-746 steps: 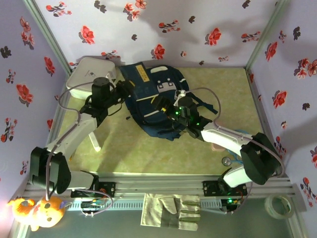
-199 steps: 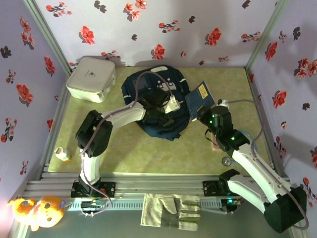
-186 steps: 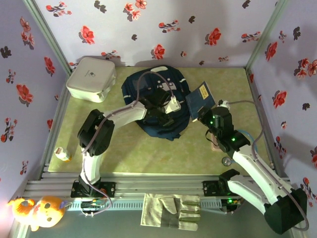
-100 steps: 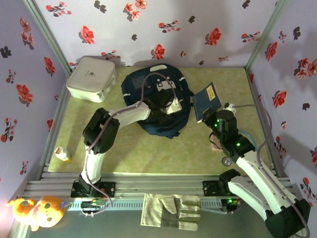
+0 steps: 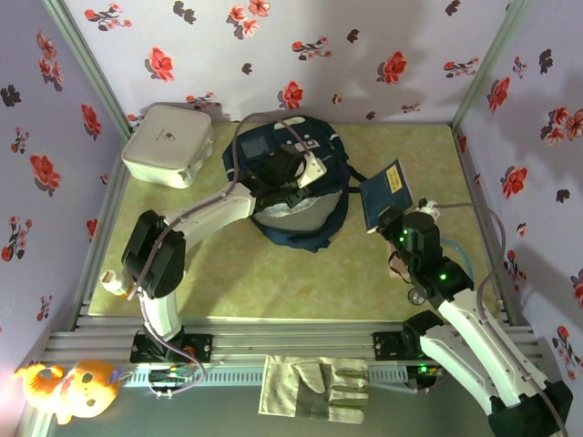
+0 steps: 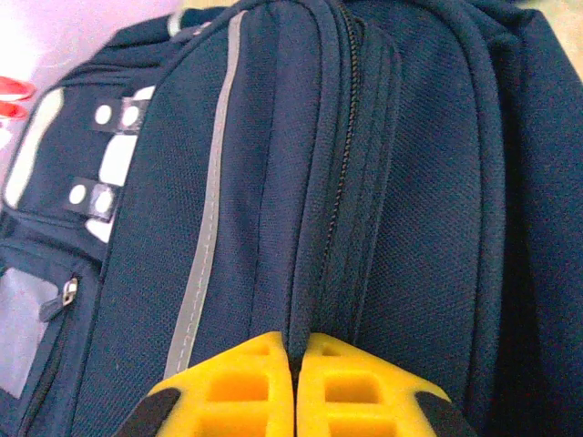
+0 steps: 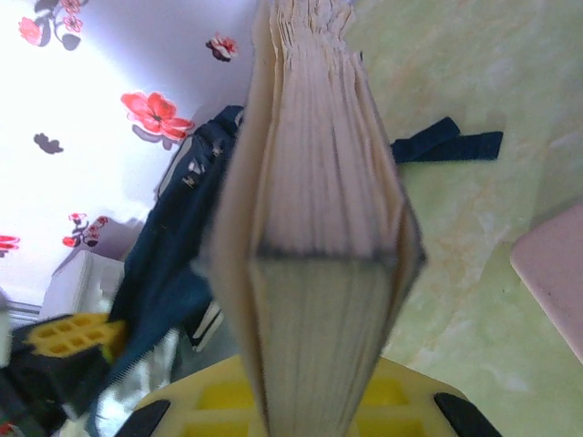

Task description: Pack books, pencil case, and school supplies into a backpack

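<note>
The navy backpack (image 5: 314,168) lies at the back middle of the table. My left gripper (image 5: 290,182) is shut on a fold of its fabric beside the zip (image 6: 351,182), holding the flap up so that grey lining (image 5: 296,217) shows. In the left wrist view the yellow fingertips (image 6: 246,364) pinch that fold. My right gripper (image 5: 390,221) is shut on the books (image 5: 386,193), blue-covered and held tilted in the air to the right of the backpack; edge-on, their pages (image 7: 319,209) rise from the jaws. The pink pencil case (image 5: 397,266) lies partly under my right arm and shows at the frame edge (image 7: 556,273).
A white square box (image 5: 168,144) stands at the back left. A small tube (image 5: 113,283) lies near the left front edge. A round metal item (image 5: 416,295) and a pale blue ring (image 5: 458,264) lie by the right arm. A backpack strap (image 7: 446,146) trails over the mat.
My left gripper has shut on the backpack's fabric and pulled it up and back, exposing grey lining. My right arm has carried the books to the right, away from the backpack.
</note>
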